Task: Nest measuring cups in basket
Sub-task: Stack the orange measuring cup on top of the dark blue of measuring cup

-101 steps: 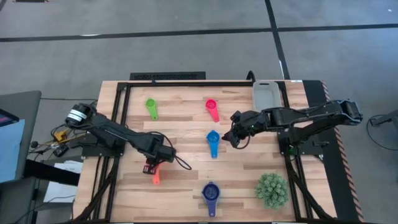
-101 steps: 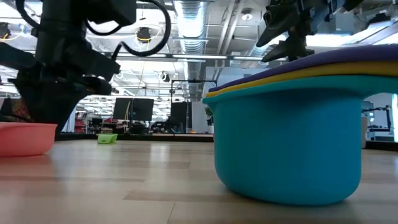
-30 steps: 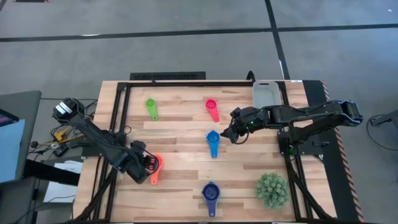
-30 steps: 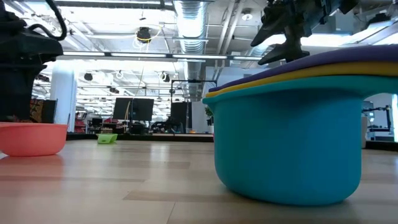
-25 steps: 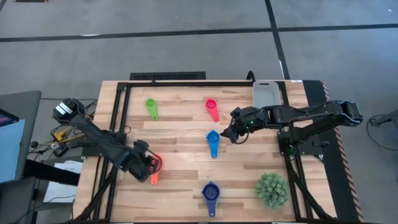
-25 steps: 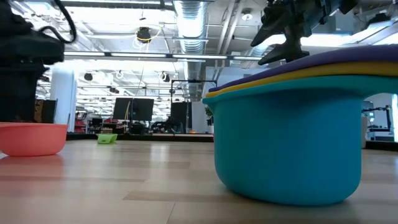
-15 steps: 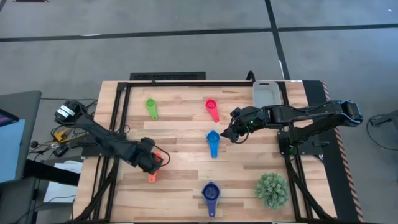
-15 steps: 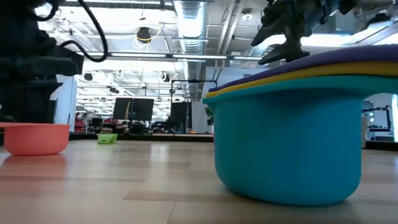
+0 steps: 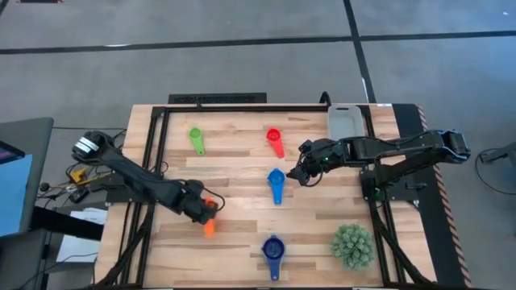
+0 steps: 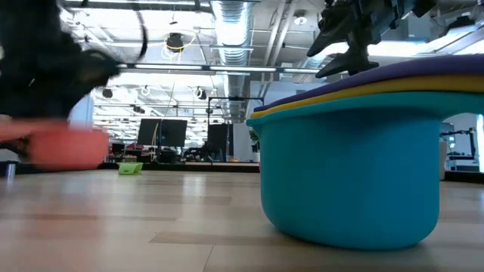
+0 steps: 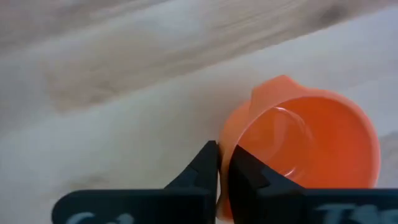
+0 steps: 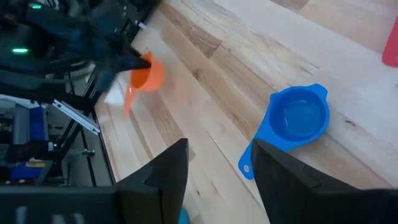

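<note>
Left pincer [image 9: 203,208] has just snapped shut on the rim of the orange measuring cup [image 9: 209,217], which was lying free on the bench [image 9: 242,173] a second ago; its fingers pinch the cup wall in the left wrist view. That reads as the pickup made, with carrying to the dark blue measuring cup next. Right pincer [image 9: 300,173] hangs open beside the blue measuring cup [image 9: 276,184], unmoved. The orange cup is a small round scoop, glossy plastic, with a short flat handle.
</note>
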